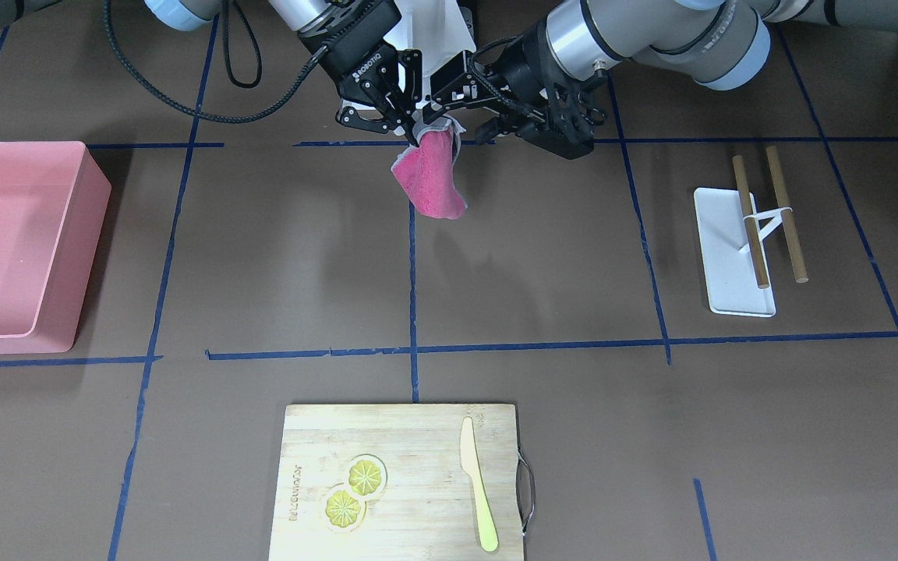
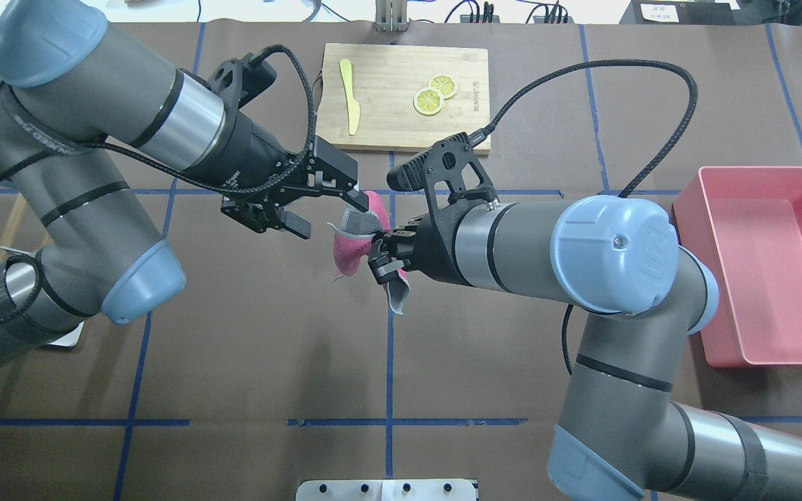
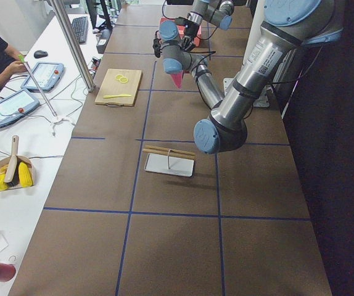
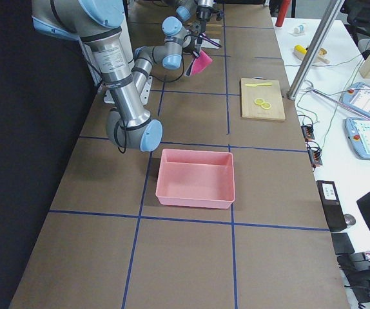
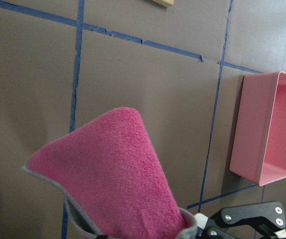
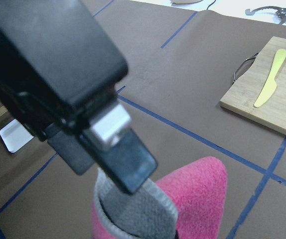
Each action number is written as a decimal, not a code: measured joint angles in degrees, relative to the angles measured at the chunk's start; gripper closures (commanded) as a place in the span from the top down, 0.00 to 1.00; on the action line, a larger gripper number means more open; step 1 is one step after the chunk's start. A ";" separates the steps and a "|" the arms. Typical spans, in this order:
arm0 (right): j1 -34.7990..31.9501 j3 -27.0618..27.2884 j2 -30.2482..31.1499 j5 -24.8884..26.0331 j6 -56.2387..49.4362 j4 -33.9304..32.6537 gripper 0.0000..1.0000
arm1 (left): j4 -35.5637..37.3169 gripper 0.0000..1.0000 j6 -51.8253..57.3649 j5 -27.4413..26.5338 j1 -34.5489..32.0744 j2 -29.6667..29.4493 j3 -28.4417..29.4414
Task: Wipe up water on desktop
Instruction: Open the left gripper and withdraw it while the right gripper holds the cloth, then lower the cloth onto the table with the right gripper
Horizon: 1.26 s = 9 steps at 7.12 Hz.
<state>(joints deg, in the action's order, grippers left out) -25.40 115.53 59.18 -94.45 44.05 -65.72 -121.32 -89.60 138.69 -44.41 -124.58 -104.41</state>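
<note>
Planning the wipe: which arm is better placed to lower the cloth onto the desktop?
Probably right: the right gripper is shut on the cloth, which hangs over the desktop; the left gripper beside it is open.

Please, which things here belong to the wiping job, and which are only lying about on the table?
For the job: pink cloth, held in the right hand; desktop (no water visible).

Lying about: cutting board, lemon slices, yellow knife, pink bin, white tray with two sticks.
</note>
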 measured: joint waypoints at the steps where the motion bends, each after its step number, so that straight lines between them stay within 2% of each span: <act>1: -0.16 2.30 0.71 -0.17 0.04 -2.81 0.00 | 0.40 1.00 0.04 0.16 -1.54 0.11 0.00; 3: -0.39 9.66 1.25 -1.44 0.09 -15.93 0.00 | 2.92 1.00 0.51 3.40 -5.59 0.72 -0.18; 5: -0.55 15.78 1.46 -5.08 1.90 -31.57 0.00 | 4.49 1.00 0.73 5.65 -10.59 4.36 -1.69; 7: -1.10 17.57 1.58 -8.47 5.19 -42.05 0.00 | 4.99 1.00 0.82 4.95 -15.79 8.01 -4.42; 9: -2.42 17.62 1.75 -9.41 6.23 -48.37 0.00 | 5.42 1.00 5.18 1.19 -19.03 10.51 -5.27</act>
<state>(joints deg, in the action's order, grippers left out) -27.82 133.14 60.93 -103.85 50.28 -114.09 -115.89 -84.42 139.88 -63.44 -114.07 -109.68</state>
